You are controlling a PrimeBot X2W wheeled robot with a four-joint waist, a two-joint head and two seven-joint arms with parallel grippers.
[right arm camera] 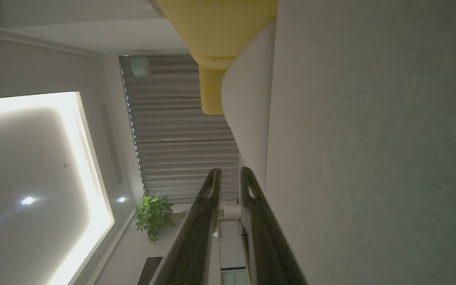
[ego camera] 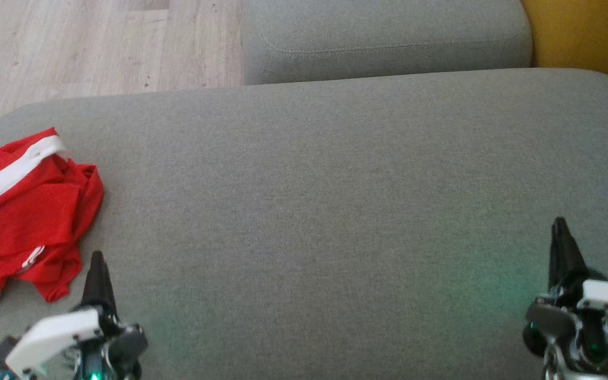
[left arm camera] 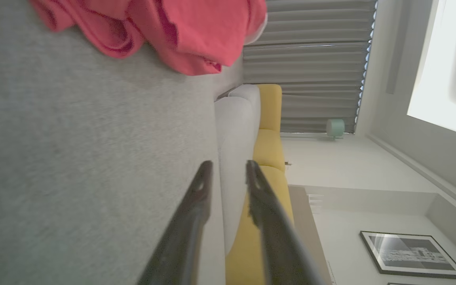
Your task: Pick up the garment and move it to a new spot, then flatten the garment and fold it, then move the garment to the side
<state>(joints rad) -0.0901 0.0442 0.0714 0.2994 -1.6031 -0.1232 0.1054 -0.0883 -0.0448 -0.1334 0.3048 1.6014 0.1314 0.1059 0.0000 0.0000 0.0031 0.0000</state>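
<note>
The left gripper (left arm camera: 228,166) has its two dark fingers slightly parted, with nothing between them. The right gripper (right arm camera: 230,172) is almost closed, with just a thin slit between its fingers, and it holds nothing either. Both hang low over a wide grey sofa seat (ego camera: 335,184), the left at its near left and the right at its near right.

The garment (ego camera: 24,211) is red with a white band. It lies crumpled in a heap at the left edge of the seat, partly cut off by the edge of the head view. The left gripper's fingertips are just beside the heap's near right corner, and I cannot tell whether they touch it. The right gripper is well apart from the heap.

Beyond the seat are a second grey cushion (ego camera: 388,37), pale wood floor (ego camera: 98,42) to its left and a yellow cushion (ego camera: 583,31) to its right. The wrist views show a grey curtain (left arm camera: 311,59), a framed picture (left arm camera: 412,253) and a green plant (right arm camera: 152,215).
</note>
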